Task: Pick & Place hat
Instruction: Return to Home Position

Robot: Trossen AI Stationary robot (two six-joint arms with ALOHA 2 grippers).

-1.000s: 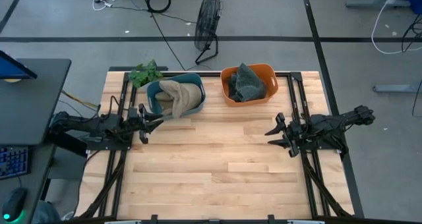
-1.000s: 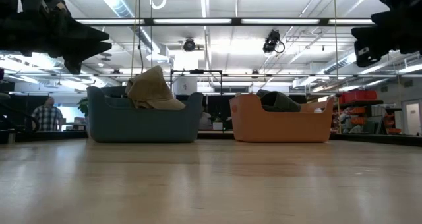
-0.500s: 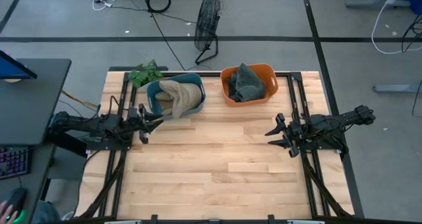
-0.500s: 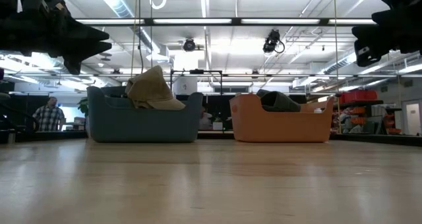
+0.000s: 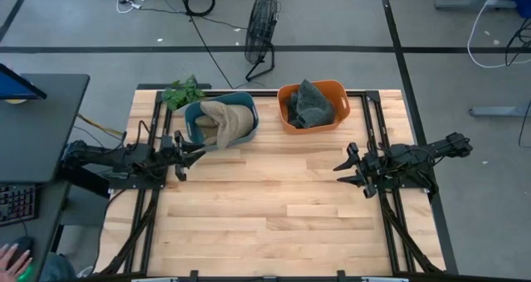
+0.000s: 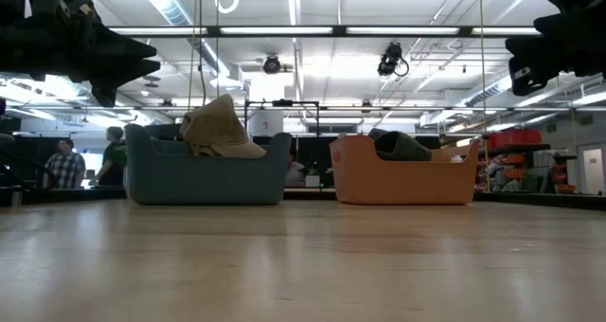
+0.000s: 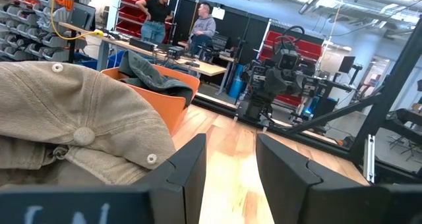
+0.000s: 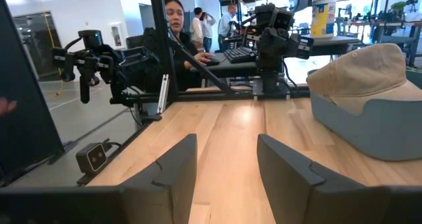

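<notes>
A tan cap (image 5: pixel 224 121) sits in the blue-grey basket (image 5: pixel 192 126) at the table's far side, its crown draped over the basket's rim; the low view (image 6: pixel 220 128) and the left wrist view (image 7: pixel 72 128) show the cap too. A grey-green hat (image 5: pixel 310 104) lies in the orange basket (image 5: pixel 336 89) to its right. My left gripper (image 5: pixel 189 155) hovers open near the blue-grey basket's left near side, above the table. My right gripper (image 5: pixel 343 169) hovers open at the table's right side, pointing left.
The wooden tabletop (image 5: pixel 274 207) stretches bare between the two arms and toward the near edge. A green plant (image 5: pixel 183 92) stands at the far left corner. People show in the room beyond the table.
</notes>
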